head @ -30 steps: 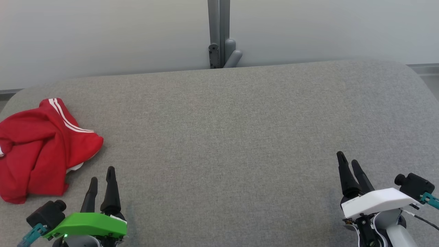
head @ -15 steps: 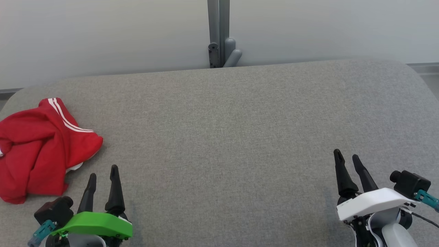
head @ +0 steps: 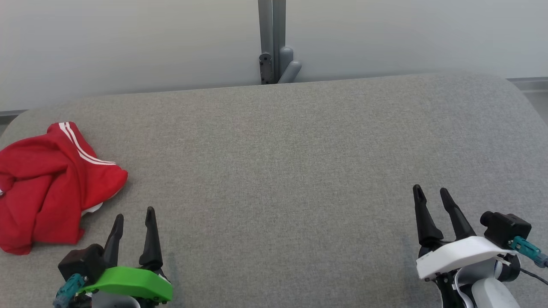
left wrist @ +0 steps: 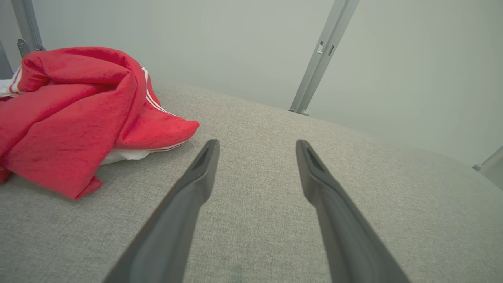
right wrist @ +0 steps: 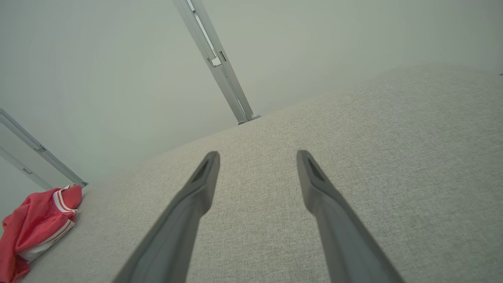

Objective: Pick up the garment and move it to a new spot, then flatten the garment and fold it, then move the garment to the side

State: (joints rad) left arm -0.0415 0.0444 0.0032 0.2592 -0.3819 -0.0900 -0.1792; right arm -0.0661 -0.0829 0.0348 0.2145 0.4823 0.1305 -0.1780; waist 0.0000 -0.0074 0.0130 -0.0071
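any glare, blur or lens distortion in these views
Head view: soft even light, no glare, the crumpled red garment with white stripes casts a faint shadow on the grey fabric table. Left wrist view: wide-angle, the table's far edge bows, left gripper looks soft near the lens. Right wrist view: tilted, same bowing, pale wall.

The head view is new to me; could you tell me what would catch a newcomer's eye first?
A crumpled red garment with white stripes lies at the far left of the grey fabric-covered surface. The left hand, under a green cover, stands open beside it without touching; the right hand stands open at lower right.
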